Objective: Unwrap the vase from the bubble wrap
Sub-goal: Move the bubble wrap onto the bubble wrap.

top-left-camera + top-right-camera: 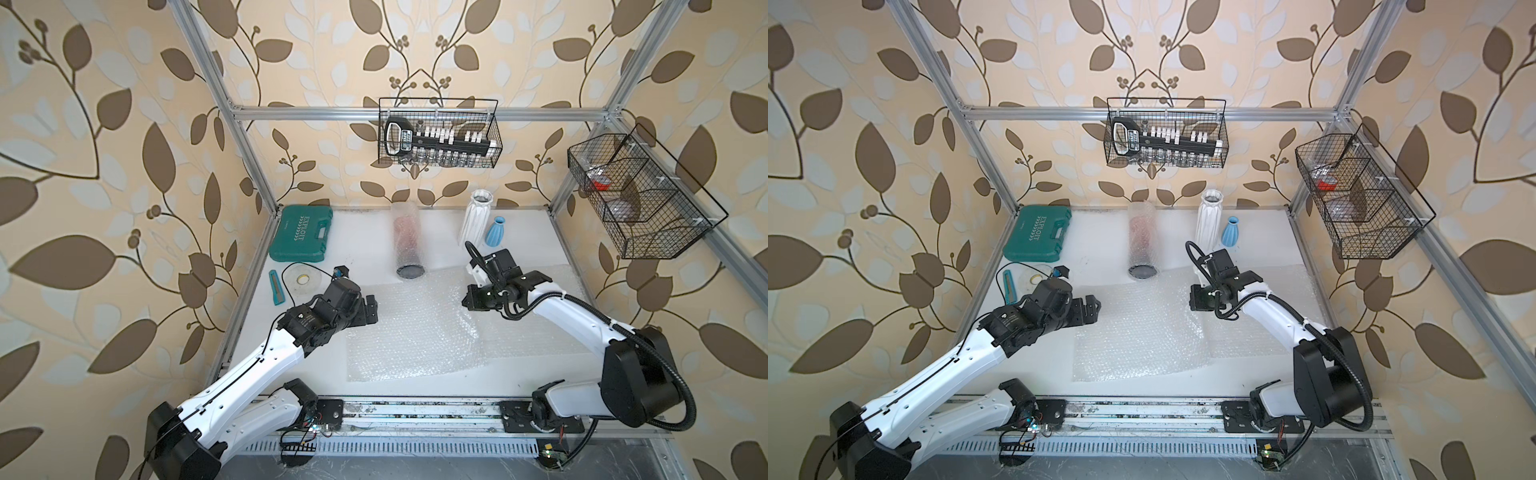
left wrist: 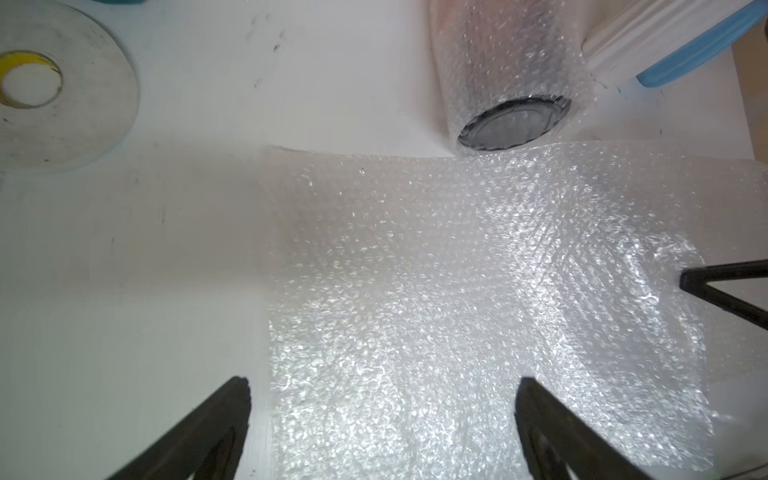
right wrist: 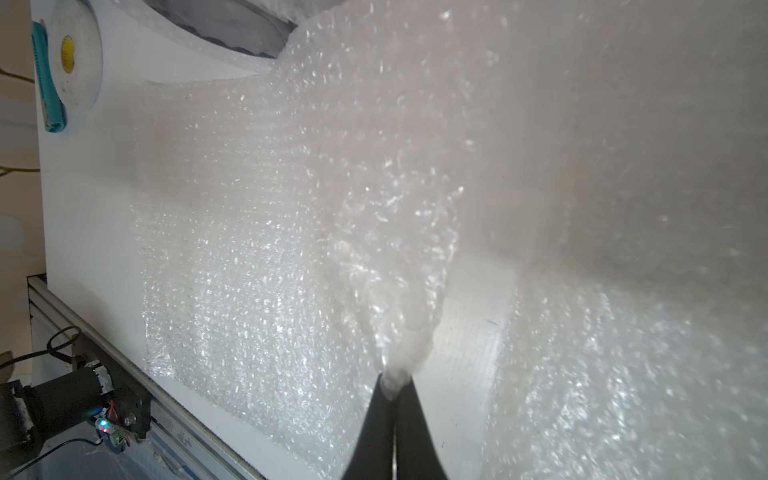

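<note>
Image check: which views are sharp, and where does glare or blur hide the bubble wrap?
Both top views: sharp, evenly lit, but the bubble wrap barely stands out from the table. Left wrist view: specular glints speckle the wrap; tape roll slightly soft. Right wrist view: wrap nearest the lens is hazy blur; the fold in the right gripper reads clearly.
</note>
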You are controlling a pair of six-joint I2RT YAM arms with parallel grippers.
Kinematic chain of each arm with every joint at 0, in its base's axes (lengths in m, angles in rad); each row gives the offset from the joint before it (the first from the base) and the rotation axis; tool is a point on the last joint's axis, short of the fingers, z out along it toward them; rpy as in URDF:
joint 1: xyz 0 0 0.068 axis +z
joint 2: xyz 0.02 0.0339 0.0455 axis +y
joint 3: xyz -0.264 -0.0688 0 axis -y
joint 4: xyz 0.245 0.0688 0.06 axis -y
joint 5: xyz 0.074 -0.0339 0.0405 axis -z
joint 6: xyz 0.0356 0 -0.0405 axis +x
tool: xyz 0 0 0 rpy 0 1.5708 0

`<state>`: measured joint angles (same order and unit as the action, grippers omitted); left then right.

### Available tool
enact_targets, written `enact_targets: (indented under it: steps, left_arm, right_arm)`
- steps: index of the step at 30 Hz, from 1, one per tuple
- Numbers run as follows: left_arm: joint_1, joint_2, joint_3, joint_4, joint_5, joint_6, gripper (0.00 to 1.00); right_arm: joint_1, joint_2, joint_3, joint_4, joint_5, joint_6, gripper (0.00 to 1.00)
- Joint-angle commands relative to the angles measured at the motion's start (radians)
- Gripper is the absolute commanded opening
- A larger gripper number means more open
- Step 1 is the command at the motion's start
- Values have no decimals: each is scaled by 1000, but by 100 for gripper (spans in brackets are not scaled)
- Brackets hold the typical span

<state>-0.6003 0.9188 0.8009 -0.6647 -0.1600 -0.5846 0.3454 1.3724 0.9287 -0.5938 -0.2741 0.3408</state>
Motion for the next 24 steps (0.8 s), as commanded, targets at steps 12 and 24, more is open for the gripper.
enact_targets:
  steps: [12, 24]
  left_arm:
    - [32, -61, 109, -159, -133, 337, 99]
    - [32, -64, 101, -150, -110, 336, 99]
  right_arm:
    - [-222, -219, 204, -320, 146, -103, 0]
    - [-505, -262, 258, -274, 250, -98, 0]
